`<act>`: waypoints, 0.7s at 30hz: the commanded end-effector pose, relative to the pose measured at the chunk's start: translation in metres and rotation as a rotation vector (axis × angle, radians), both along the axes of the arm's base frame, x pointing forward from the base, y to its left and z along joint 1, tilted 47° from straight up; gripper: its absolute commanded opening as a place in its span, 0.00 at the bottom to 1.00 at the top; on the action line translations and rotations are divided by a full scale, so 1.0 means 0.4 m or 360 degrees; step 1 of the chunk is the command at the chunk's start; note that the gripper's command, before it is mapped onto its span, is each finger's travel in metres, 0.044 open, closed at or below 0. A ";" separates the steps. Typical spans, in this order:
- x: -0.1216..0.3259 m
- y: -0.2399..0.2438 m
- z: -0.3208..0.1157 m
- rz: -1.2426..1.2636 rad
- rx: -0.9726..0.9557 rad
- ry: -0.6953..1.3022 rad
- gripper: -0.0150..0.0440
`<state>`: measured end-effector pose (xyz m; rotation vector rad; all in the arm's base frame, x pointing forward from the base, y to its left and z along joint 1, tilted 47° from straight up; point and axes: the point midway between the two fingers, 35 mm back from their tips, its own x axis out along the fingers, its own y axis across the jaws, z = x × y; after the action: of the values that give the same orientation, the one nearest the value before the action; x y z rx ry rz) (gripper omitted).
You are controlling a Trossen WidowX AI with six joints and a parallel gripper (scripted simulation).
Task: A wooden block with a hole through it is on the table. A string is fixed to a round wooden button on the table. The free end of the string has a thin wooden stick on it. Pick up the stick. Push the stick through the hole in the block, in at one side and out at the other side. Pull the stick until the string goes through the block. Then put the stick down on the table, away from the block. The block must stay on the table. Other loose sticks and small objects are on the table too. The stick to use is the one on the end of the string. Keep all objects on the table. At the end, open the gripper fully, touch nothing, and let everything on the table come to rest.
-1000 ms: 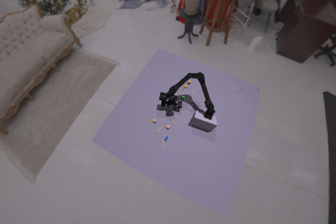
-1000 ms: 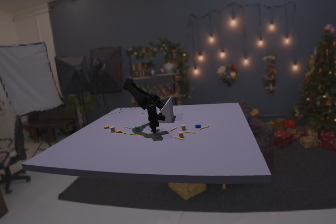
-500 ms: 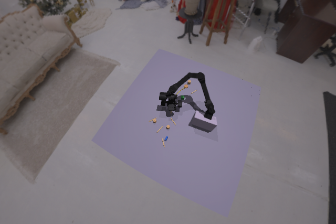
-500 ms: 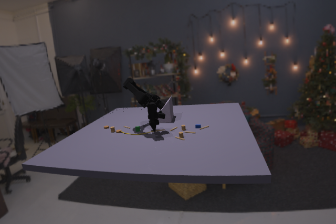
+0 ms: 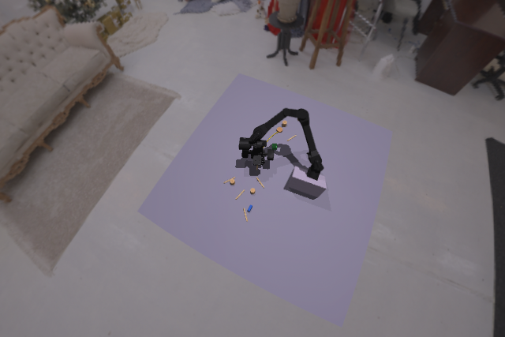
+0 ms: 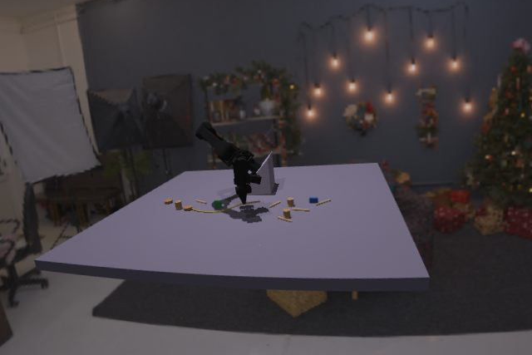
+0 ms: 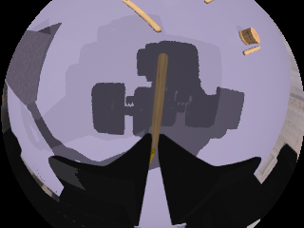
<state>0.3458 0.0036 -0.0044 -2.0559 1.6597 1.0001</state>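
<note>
My gripper (image 6: pixel 243 202) (image 7: pixel 155 139) is shut on the thin wooden stick (image 6: pixel 254 202) (image 7: pixel 160 95), near its string end. The stick points away from the fingers and hangs a little above the table, over its shadow. The yellow string (image 5: pixel 272 136) (image 6: pixel 208 212) (image 7: pixel 152 156) runs from between the fingers to the round wooden button (image 5: pixel 279 129) (image 6: pixel 187 208) on the table. A small green block (image 5: pixel 274 146) (image 6: pixel 218 204) stands near the string, left of the gripper in the exterior view. I cannot make out a hole in it, nor any other block with a hole.
Loose sticks (image 5: pixel 259 182) (image 6: pixel 300 209) (image 7: pixel 143 16), wooden cylinders (image 5: pixel 252 190) (image 6: pixel 286 214) (image 7: pixel 249 36) and a blue piece (image 5: pixel 249 208) (image 6: pixel 313 199) lie on one side. Another stick (image 5: pixel 291 137) (image 6: pixel 200 202) lies beyond the green block. The arm's pale base box (image 5: pixel 304 186) stands behind the gripper in the exterior view.
</note>
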 end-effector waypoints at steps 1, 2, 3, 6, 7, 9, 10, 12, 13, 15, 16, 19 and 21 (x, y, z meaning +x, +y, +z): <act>0.002 0.013 0.012 -0.0002 0.0010 -0.0013 0.25; 0.001 0.015 0.014 -0.0002 0.0010 -0.0013 0.25; 0.001 0.018 0.017 -0.0002 0.0010 -0.0013 0.25; 0.000 0.025 0.023 -0.0003 0.0010 -0.0013 0.25; -0.001 0.027 0.026 -0.0003 0.0010 -0.0013 0.25; -0.002 0.032 0.030 -0.0003 0.0010 -0.0013 0.25; -0.002 0.034 0.032 -0.0003 0.0009 -0.0013 0.25; -0.003 0.038 0.037 -0.0003 0.0009 -0.0013 0.25; -0.004 0.040 0.039 -0.0003 0.0009 -0.0013 0.25; -0.005 0.044 0.043 -0.0003 0.0009 -0.0012 0.25; -0.005 0.046 0.045 -0.0003 0.0009 -0.0012 0.25; -0.007 0.039 0.038 0.0000 -0.0001 -0.0001 0.25; -0.007 0.040 0.039 0.0001 -0.0001 -0.0001 0.25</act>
<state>0.3433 0.0195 0.0114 -2.0570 1.6588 0.9980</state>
